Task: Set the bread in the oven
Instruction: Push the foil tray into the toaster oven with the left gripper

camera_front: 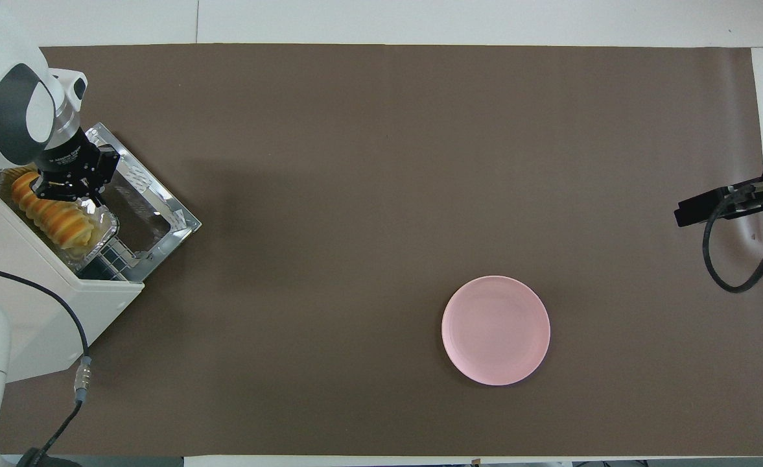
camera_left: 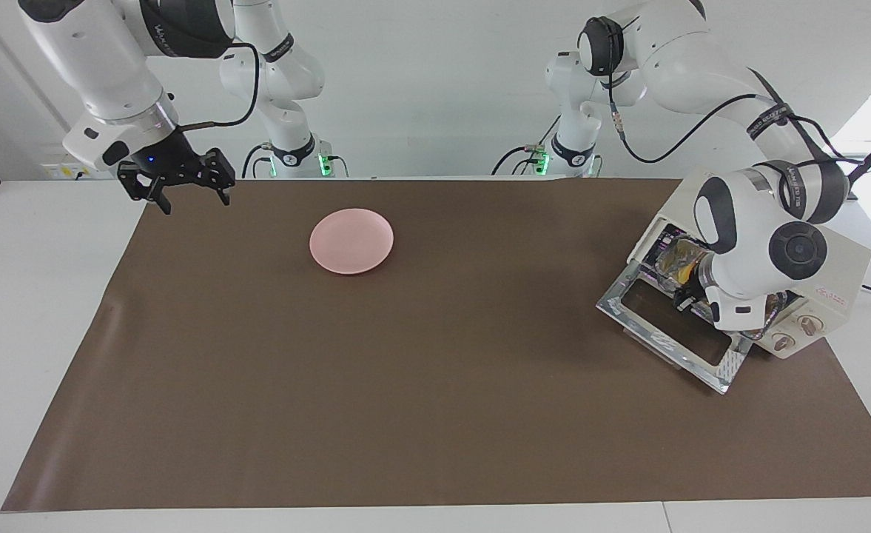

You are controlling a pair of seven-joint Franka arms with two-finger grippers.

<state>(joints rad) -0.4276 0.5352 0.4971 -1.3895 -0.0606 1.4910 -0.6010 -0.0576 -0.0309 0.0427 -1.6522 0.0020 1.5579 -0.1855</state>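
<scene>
At the overhead view's left edge, the left gripper, fingers together, meets the foil tray holding the bread inside the oven (door down); the right gripper hangs spread wide, upper left of the facing view.

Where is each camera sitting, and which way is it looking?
Facing view: high up across the table, looking at the robots; both whole arms show, the right gripper open over the brown mat's corner.
Overhead view: high above the robots' end, looking steeply down; the left gripper shows shut at the crinkled silver foil tray with the golden ridged bread.
Both share the round pink plate, the cream-white toaster oven and its open glass door.
</scene>
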